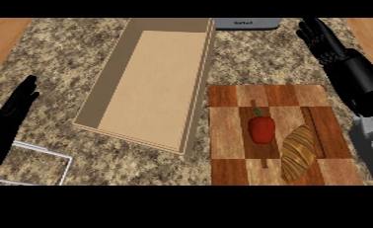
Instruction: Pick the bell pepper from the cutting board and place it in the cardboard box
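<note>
The left hand [16, 108] is seen at the near left edge of the view, held upright with its fingers straight and together, open and holding nothing; it rests there above the speckled counter [270, 59]. The right hand [320, 39] is raised farther off at the right side, its forearm running in along the right edge and its fingers spread and extended away from the robot, so that it too is open and nothing is grasped. The bell pepper [261, 129] is found nearer than the right hand and to its left, well apart from it and untouched. It is red and glossy, with a short green stem turned toward the far side, and it lies on a dark square near the middle of the chequered wooden cutting board [226, 123]. A brown ridged croissant [299, 154] is laid just beside it on the same board, on the side of the right hand. The cardboard box [157, 84] is set between the two hands, to the left of the board and slightly slanted; it is open at the top, and its plain tan floor is shown bare within low walls.
</note>
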Controlling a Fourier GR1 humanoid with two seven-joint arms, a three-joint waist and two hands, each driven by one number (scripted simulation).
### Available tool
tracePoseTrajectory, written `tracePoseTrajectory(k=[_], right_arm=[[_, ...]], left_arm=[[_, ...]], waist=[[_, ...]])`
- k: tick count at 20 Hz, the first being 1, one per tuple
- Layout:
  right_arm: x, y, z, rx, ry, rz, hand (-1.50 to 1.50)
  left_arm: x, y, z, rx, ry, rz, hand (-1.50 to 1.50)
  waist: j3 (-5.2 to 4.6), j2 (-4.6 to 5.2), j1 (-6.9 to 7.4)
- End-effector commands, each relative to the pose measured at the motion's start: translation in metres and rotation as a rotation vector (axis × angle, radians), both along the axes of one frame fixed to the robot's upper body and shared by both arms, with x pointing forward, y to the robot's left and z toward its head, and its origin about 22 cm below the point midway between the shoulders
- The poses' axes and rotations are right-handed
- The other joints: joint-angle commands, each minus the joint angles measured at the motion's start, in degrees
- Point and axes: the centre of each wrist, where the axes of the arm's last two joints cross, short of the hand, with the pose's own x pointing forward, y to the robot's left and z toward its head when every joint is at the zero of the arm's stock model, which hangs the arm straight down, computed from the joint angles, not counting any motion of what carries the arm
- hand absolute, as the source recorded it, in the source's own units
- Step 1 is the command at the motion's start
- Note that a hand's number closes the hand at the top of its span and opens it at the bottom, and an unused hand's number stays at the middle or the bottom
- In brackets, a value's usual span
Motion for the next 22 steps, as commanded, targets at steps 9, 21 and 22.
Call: tracePoseTrajectory(k=[9, 21, 22], right_arm=[[-0.029, -0.026, -0.048, -0.613, 0.041, 0.066, -1.50], [-0.053, -0.105, -0.147, -0.275, -0.023, 0.073, -1.50], [-0.033, -0.119, -0.112, -0.359, -0.032, 0.056, -1.50]], left_arm=[[0.010, 0.019, -0.018, 0.167, 0.003, 0.221, 0.00], [0.025, 0.003, -0.047, 0.172, 0.035, 0.221, 0.00], [0.043, -0.001, -0.032, 0.175, 0.023, 0.235, 0.00]], waist=[[-1.25, 0.48, -1.49], [-1.02, -0.03, -0.49], [-1.03, 0.09, -0.66]])
